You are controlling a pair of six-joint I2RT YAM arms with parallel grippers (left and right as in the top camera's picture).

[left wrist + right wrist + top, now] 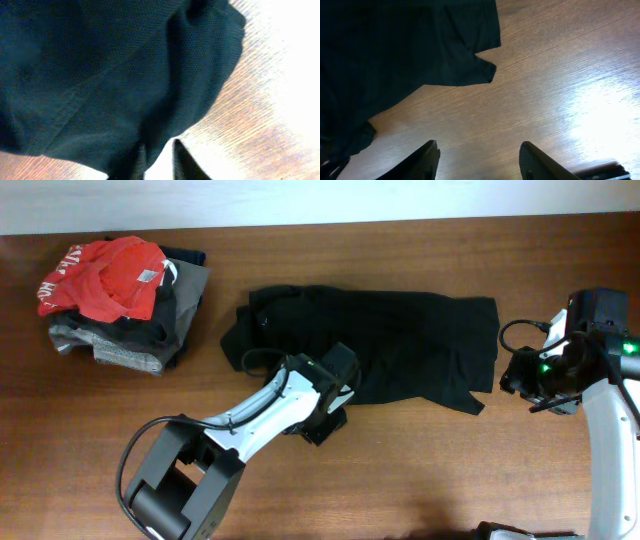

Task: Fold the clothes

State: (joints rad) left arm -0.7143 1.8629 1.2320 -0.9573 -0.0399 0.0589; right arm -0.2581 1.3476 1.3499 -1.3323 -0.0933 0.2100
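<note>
1. Wooden table holds the black shirt, spread flat at its middle, right of a garment pile.
2. Left gripper is at the shirt's near hem, jaws narrowed to a slit; I cannot tell whether they pinch cloth.
3. Right gripper gapes wide over wood beside the shirt's right edge, holding nothing.

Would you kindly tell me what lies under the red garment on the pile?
Folded grey garments and dark garments lie stacked beneath the red garment; how many there are, and their lower layers, is hidden.
</note>
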